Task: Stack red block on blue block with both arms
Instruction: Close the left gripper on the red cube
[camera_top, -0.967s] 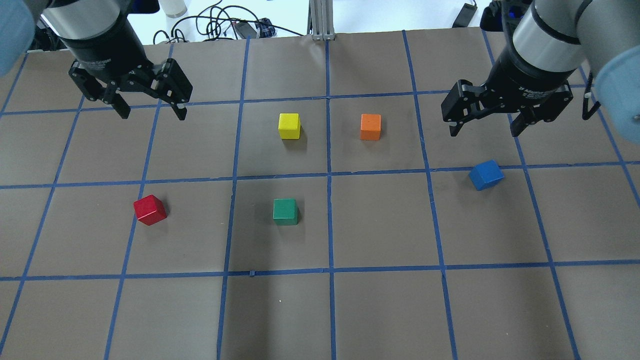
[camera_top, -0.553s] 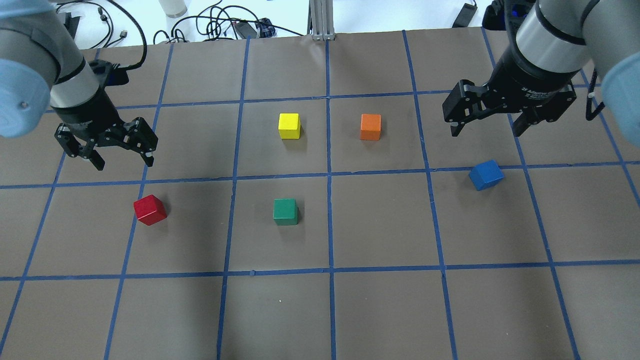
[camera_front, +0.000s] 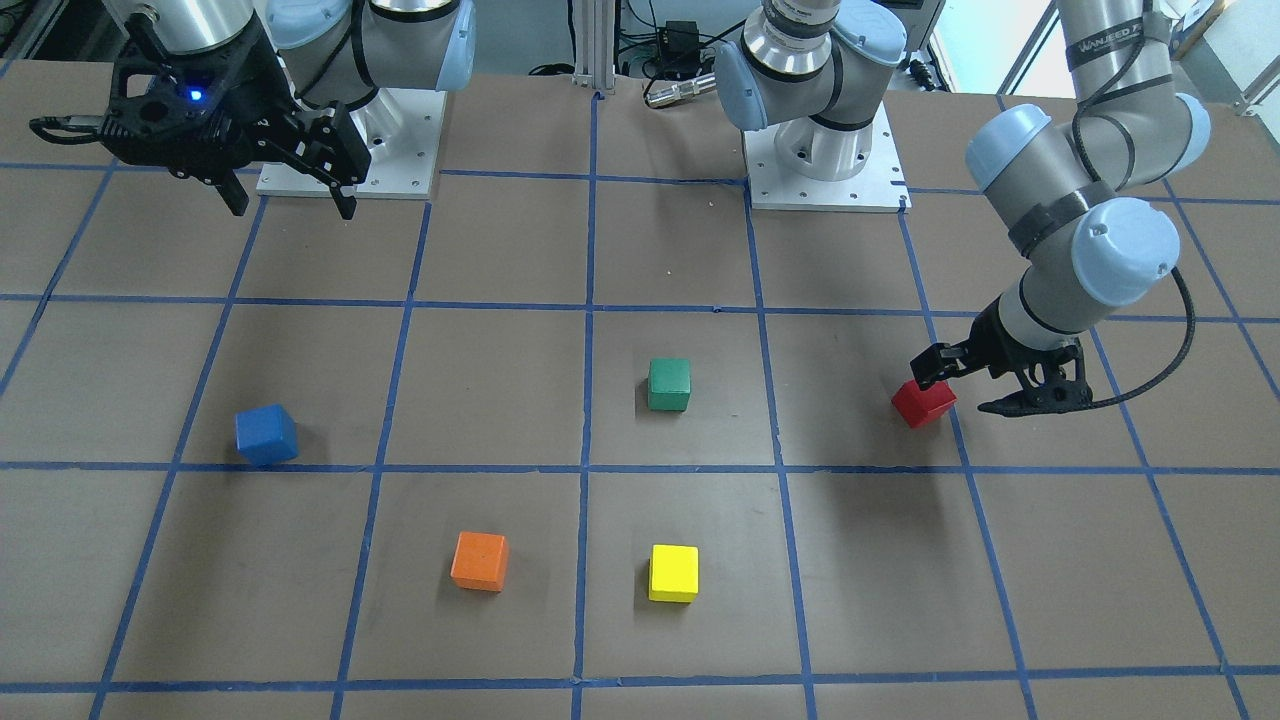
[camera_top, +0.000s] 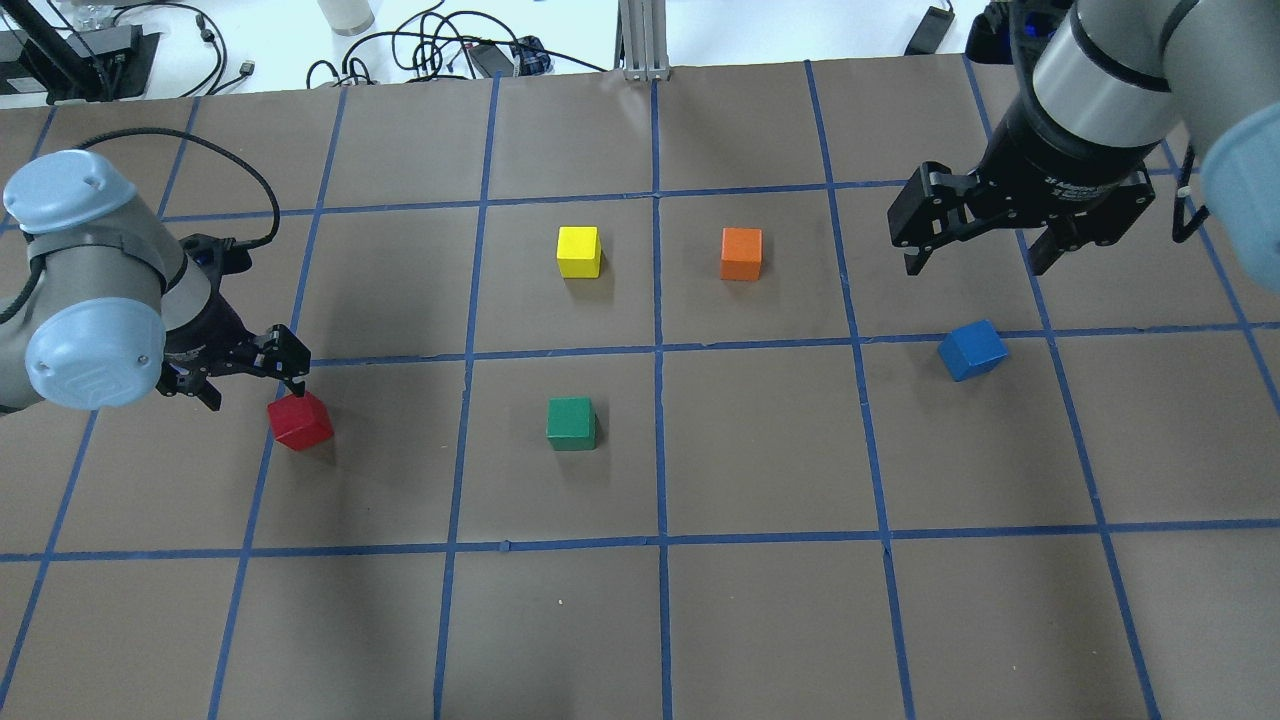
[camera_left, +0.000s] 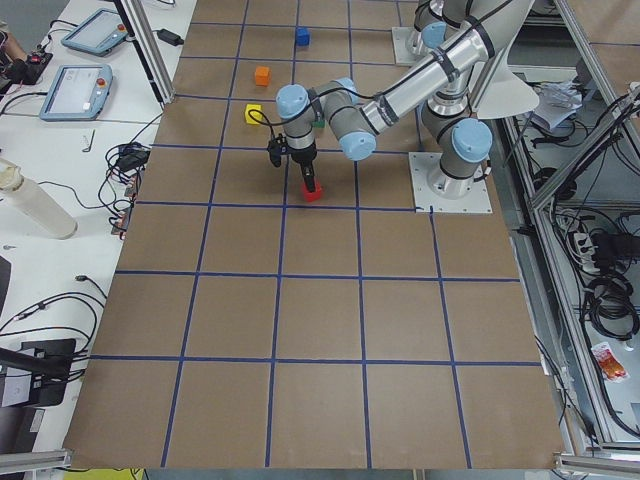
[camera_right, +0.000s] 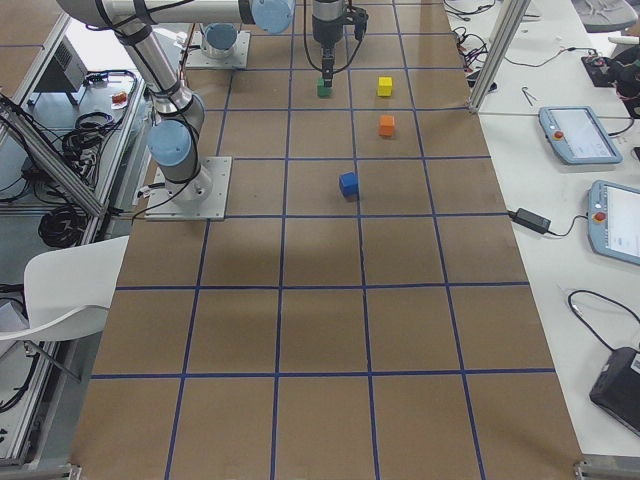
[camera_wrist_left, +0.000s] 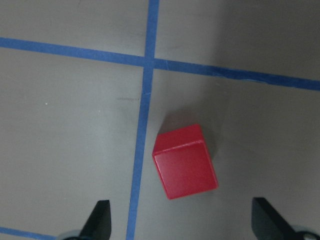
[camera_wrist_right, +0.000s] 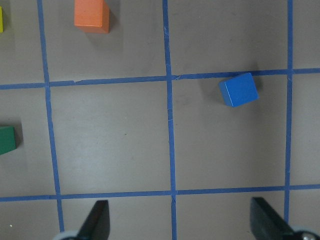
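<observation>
The red block (camera_top: 300, 421) lies on the brown table, turned askew, in the left half of the overhead view. My left gripper (camera_top: 255, 392) is open and low, close beside it; neither fingertip (camera_top: 297, 386) is over the block. In the left wrist view the red block (camera_wrist_left: 185, 162) lies just ahead of the open gripper (camera_wrist_left: 182, 226), not between the tips. The blue block (camera_top: 972, 350) lies at the right. My right gripper (camera_top: 975, 265) hangs open and empty high above the table, beyond the blue block (camera_wrist_right: 239, 89).
A green block (camera_top: 571, 423) lies in the middle, with a yellow block (camera_top: 579, 251) and an orange block (camera_top: 741, 253) farther back. Blue tape lines grid the table. Cables and gear lie past the far edge (camera_top: 430, 50).
My left arm has swung down and toward the near side, bringing its open gripper from high at the back to right beside the red block. The right gripper has barely moved.
</observation>
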